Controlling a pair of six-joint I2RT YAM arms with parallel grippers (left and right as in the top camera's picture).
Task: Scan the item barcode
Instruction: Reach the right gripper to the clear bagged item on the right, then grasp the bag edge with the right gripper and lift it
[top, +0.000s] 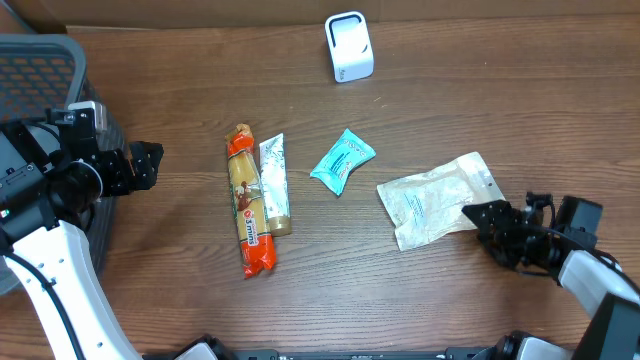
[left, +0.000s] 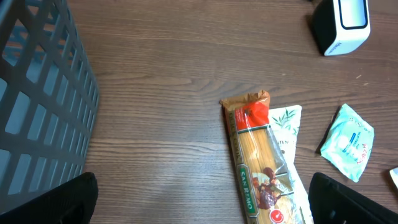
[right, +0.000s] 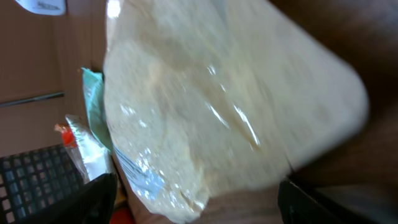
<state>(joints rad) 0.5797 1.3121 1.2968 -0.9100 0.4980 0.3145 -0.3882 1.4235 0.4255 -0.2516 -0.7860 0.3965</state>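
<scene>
Brown wood-grain counter (top: 450, 110) runs under everything, with a strip of cardboard (top: 200, 12) along its far edge. At the near right, the right tool (top: 488, 228) sits low over the counter, its dark fingers (right: 93, 200) spread apart and grasping nothing. Its tips are at the near right edge of a pale pouch (top: 437, 198); whether they touch it cannot be told. In the right wrist view that pouch fills about half the picture, blurred, glossy and wrinkled, with a bit of blue print near its lower left corner. The pouch lies flat, right of centre. Left of it, and apart from it, lies a small teal packet (top: 342, 160). Further left, a narrow white pack (top: 275, 185) lies lengthwise from near to far. On its left it touches a long pack of spaghetti (top: 250, 205) with orange ends. A white scanner (top: 349, 47) stands at the far side of the counter, well apart from the pouch. At the left, the left tool (top: 147, 166) hangs over bare counter, fingers wide and released, pointing right toward the spaghetti. Just left of it, at the far left edge, stands a grey slatted basket (top: 40, 60).
</scene>
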